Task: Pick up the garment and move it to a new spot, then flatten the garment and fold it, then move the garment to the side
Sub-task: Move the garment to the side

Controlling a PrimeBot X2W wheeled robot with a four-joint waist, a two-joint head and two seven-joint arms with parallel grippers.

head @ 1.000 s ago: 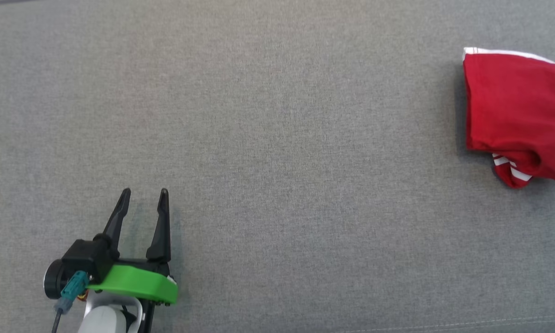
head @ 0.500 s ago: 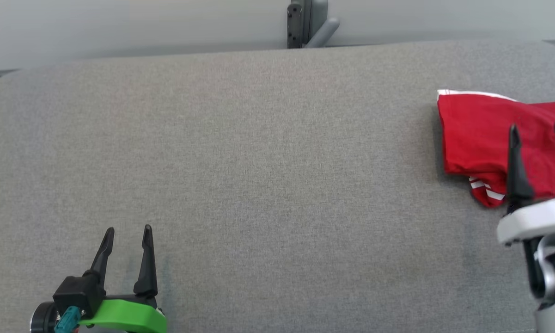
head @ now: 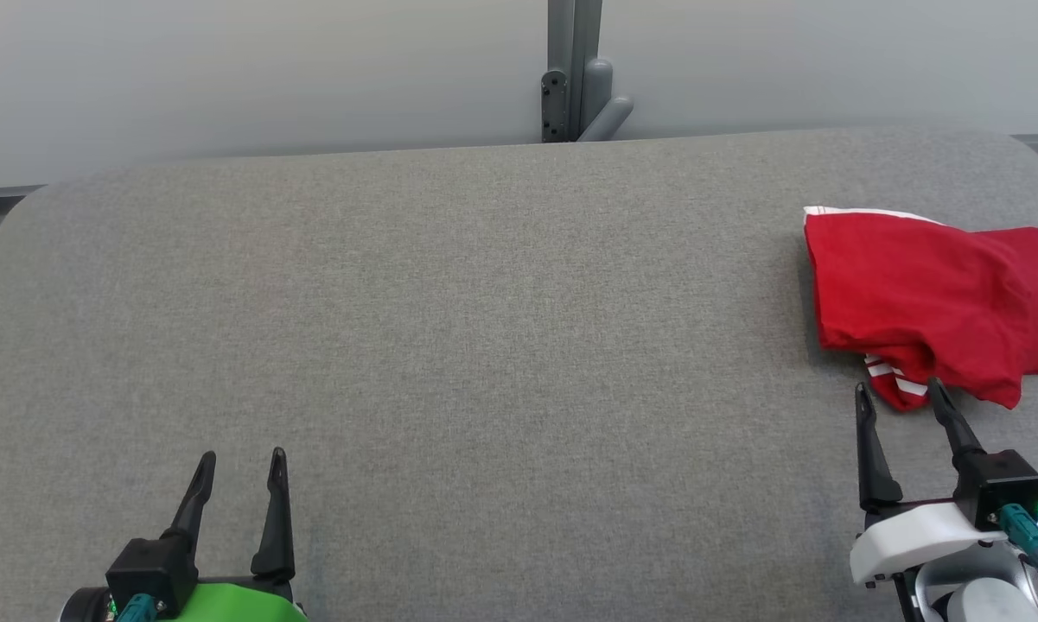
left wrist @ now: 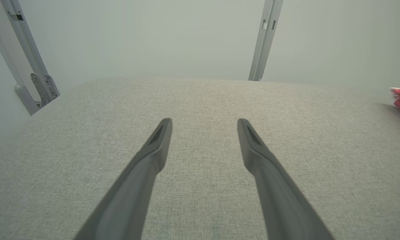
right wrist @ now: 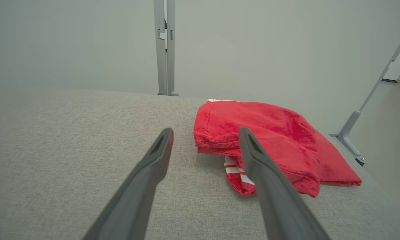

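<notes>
Red cloth with white stripes: the garment (head: 916,289) lies bunched and folded over at the far right of the grey fabric surface (head: 484,345), close to its right edge. My right end effector (head: 897,386) sits at the garment's near striped corner, fingers spread wide with nothing gripped; I can't tell whether the tips touch the cloth. My left end effector (head: 243,453) is well apart at the lower left over bare surface, equally wide and empty. A grey metal post (head: 575,78) stands behind the far edge.
</notes>
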